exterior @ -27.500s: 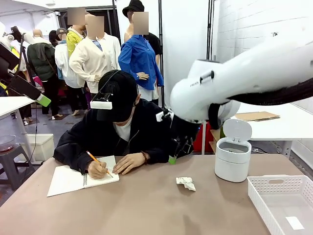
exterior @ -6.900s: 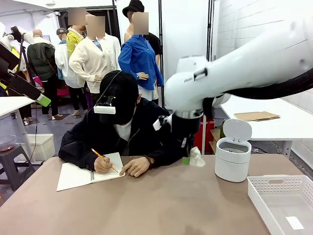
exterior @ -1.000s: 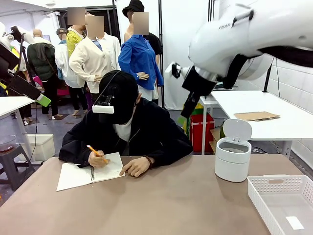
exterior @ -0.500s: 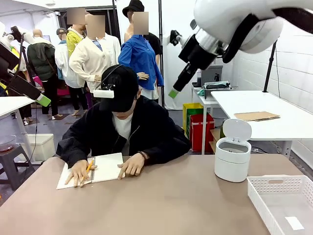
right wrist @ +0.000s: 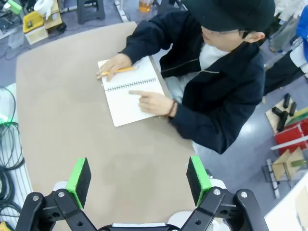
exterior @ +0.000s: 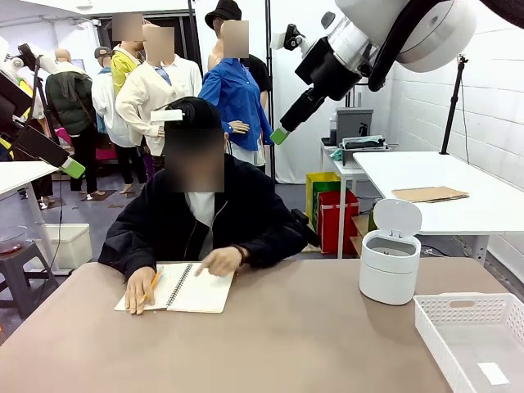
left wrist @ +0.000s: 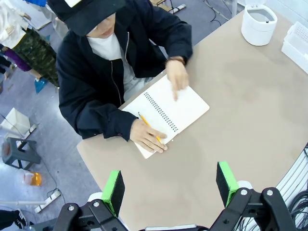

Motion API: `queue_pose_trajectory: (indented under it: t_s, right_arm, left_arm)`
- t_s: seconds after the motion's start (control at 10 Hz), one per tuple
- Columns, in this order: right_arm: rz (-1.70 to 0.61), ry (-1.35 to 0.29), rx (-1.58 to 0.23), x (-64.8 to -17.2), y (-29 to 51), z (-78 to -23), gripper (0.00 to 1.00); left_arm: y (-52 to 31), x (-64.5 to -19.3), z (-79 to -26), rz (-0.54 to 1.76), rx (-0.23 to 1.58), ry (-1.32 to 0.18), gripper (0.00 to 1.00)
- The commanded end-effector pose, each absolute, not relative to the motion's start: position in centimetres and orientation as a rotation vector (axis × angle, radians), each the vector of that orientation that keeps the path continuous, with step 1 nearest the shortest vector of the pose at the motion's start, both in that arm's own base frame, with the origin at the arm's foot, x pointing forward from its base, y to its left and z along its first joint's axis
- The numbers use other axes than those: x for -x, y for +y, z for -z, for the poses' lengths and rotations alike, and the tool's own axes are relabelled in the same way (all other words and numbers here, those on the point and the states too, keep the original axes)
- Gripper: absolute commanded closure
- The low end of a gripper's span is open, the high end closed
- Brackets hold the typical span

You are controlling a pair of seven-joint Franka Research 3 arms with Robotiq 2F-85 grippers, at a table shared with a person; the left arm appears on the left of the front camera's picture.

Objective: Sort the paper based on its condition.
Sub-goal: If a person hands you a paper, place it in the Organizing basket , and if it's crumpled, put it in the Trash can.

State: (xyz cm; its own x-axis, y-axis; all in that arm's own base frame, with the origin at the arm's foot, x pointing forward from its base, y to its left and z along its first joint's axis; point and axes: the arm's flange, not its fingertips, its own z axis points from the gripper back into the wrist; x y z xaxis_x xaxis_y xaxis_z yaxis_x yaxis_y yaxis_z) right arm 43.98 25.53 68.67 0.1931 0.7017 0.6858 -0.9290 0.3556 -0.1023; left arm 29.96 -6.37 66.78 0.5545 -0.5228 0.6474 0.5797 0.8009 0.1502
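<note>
Both grippers, left (left wrist: 169, 186) and right (right wrist: 138, 177), hang wide open and empty above the table (exterior: 303, 336); the notebook (left wrist: 168, 113) lies at 12 o'clock.

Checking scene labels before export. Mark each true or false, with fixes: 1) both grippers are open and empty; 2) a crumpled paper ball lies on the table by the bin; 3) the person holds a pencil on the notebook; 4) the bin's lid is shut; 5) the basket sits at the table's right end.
1) True: the left gripper and the right gripper stand open, nothing between the pads.
2) False: no ball lies on the table beside the bin.
3) True: one hand holds the pencil on the notebook.
4) False: its lid stands raised.
5) True: the basket sits there.
</note>
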Motion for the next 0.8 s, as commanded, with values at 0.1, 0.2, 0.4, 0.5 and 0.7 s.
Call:
queue_pose_trajectory:
  t_s: [0.1, 0.2, 0.4, 0.5, 0.7]
  right_arm:
    - [-1.149, -0.77, -0.357, -42.9, 25.8, -69.5, 0.0]
    - [-1.148, -0.777, -0.356, -42.8, 25.9, -69.7, 0.0]
    - [-1.151, -0.758, -0.315, -43.4, 25.8, -69.4, 0.0]
    - [-1.17, -0.768, -0.365, -43.0, 25.7, -70.1, 0.0]
    - [-1.17, -0.768, -0.365, -43.0, 25.7, -70.1, 0.0]
  left_arm:
    - [-6.3, -29.9, -66.9, 0.651, 0.089, -0.735, 0.0]
    - [-6.3, -29.9, -66.9, 0.651, 0.089, -0.735, 0.0]
    - [-6.3, -29.9, -66.9, 0.651, 0.089, -0.735, 0.0]
    - [-6.3, -29.9, -66.9, 0.651, 0.089, -0.735, 0.0]
    - [-6.3, -29.9, -66.9, 0.651, 0.089, -0.735, 0.0]
